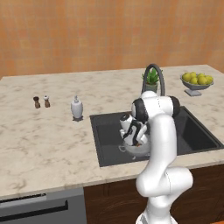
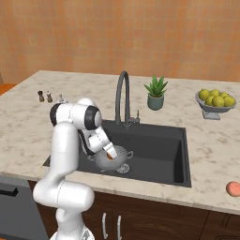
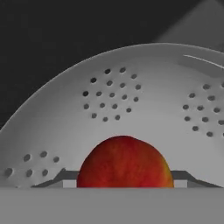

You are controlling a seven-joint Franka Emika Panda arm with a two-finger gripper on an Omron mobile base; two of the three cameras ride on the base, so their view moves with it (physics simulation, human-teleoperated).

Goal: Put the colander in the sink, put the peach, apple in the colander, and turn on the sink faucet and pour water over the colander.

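Observation:
The silver colander (image 2: 120, 158) (image 1: 136, 149) stands in the left part of the dark sink (image 2: 159, 145) (image 1: 197, 131). My gripper (image 3: 124, 177) (image 2: 110, 154) (image 1: 136, 139) reaches down into the bowl. Its fingertips (image 3: 61, 177) press on both sides of the red apple (image 3: 124, 162), just above the perforated colander (image 3: 113, 100) wall. A sliver of the apple (image 2: 110, 157) shows in the right base view. The peach (image 2: 233, 188) lies on the counter's front edge, right of the sink. Behind the basin rises the arched sink faucet (image 2: 123, 93) (image 1: 155, 74); no water is running.
A grey footed dish of lemons (image 2: 216, 101) (image 1: 197, 81) and a potted plant (image 2: 155, 93) (image 1: 151, 78) stand behind the sink. A white soap dispenser (image 1: 77, 108) and two small shakers (image 1: 41, 102) stand on the counter to the left.

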